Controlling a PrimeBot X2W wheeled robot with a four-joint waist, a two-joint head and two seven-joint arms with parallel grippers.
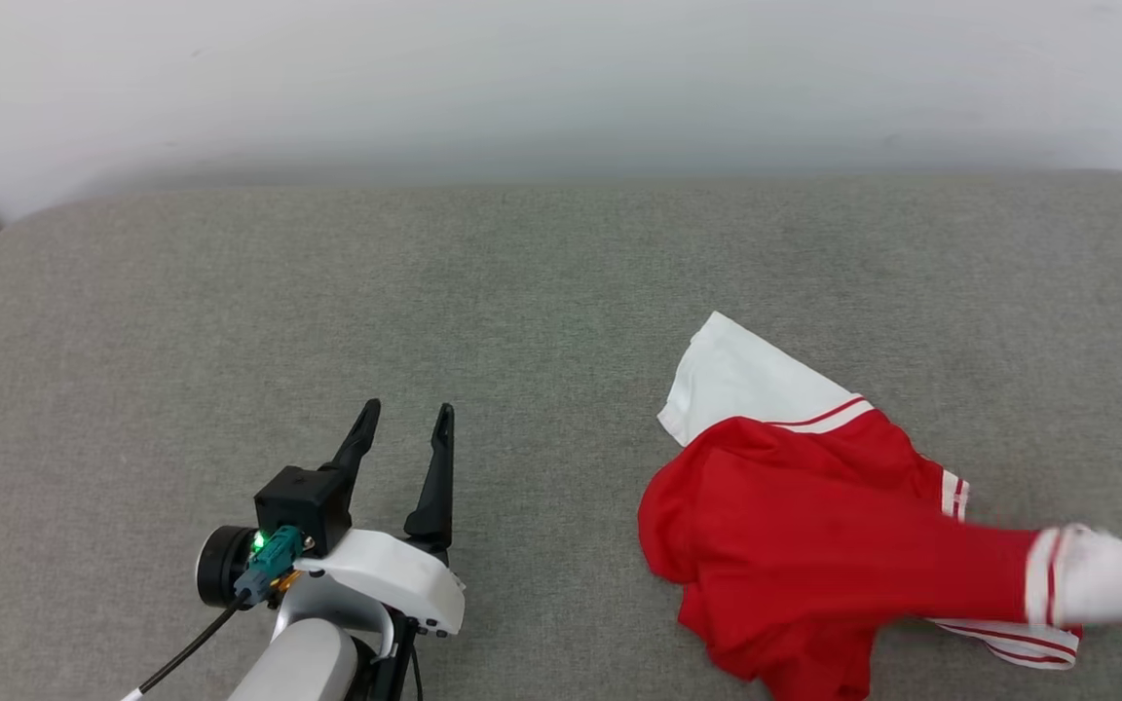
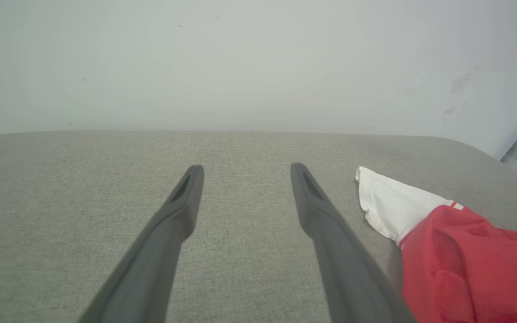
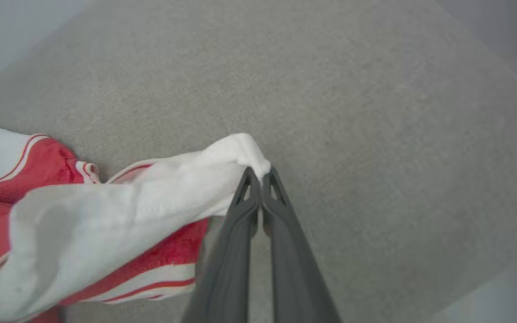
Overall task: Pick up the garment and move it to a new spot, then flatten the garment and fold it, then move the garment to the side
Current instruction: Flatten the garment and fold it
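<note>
Right hand pinches garment sleeve — fingers closed.

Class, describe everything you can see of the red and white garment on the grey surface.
The garment is a soft red jersey top with white sleeves and red-and-white striped bands. It lies crumpled on the grey fabric surface. One white sleeve is spread flat on the far side. The other is stretched sideways, its tip pinched in the shut right tool.

Plain test room (lab-like): grey fabric-covered surface, bare white wall.
</note>
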